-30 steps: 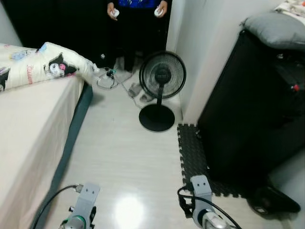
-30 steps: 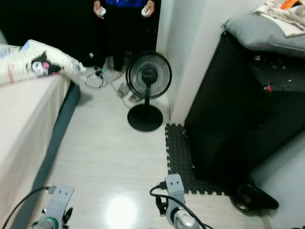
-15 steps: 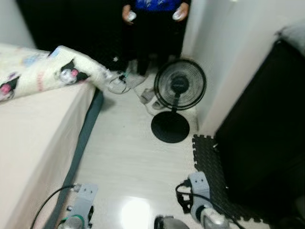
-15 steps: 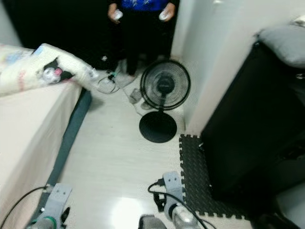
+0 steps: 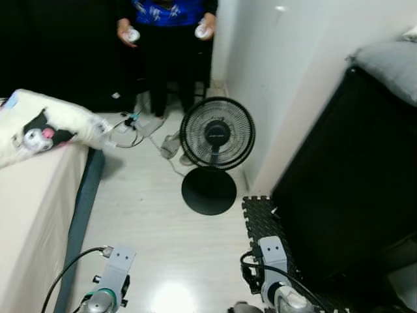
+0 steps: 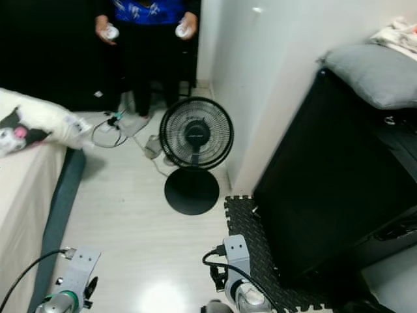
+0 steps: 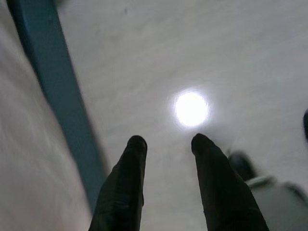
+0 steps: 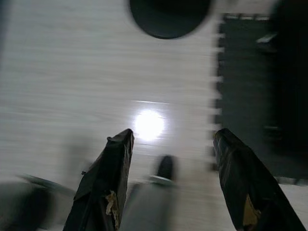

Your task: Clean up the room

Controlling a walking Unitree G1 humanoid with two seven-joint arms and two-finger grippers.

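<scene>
Fan (image 5: 217, 134) stands on pale floor (image 5: 143, 215) between bed (image 5: 29, 208) and black cabinet (image 5: 345, 189); both pincers, left (image 7: 163, 144) and right (image 8: 171, 139), hang low, parted and empty.

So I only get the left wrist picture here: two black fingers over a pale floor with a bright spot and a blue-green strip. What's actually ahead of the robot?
Observer: A black standing fan stands on the floor ahead, its round base beside a white wall.
Operator: And that blue-green strip?
Observer: It runs along the foot of a bed; a cartoon-print pillow lies at the bed's far end.
Operator: Is anyone around?
Observer: Yes, a person stands behind the fan, holding a small white controller in each hand.
Operator: What about the other arm?
Observer: The right gripper hangs open over the floor, near a black foam mat that lies in front of a big black cabinet.
</scene>
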